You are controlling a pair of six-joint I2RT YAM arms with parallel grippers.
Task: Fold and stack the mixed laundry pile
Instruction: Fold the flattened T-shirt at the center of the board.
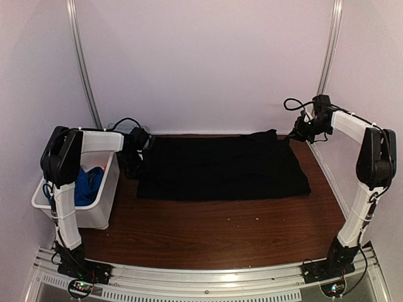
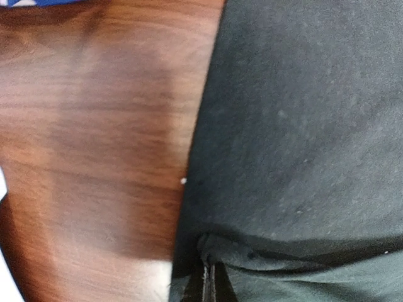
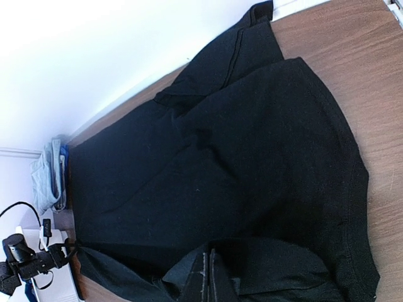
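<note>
black soft cloth (image 1: 220, 167) lies spread over the far half of the brown wooden desk (image 1: 208, 233). the left hand (image 2: 208, 284) is pinched tight on its left edge, the right hand (image 3: 208, 277) clamped on its far-right corner.

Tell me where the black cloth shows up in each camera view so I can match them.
Top external: black cloth lies spread across the far middle of the table.
Left wrist: black cloth fills the right side, its edge running top to bottom.
Right wrist: black cloth fills the centre, from the bottom edge to the upper right.
Shared landmark: the brown table, bare beside the cloth in every view.
</note>
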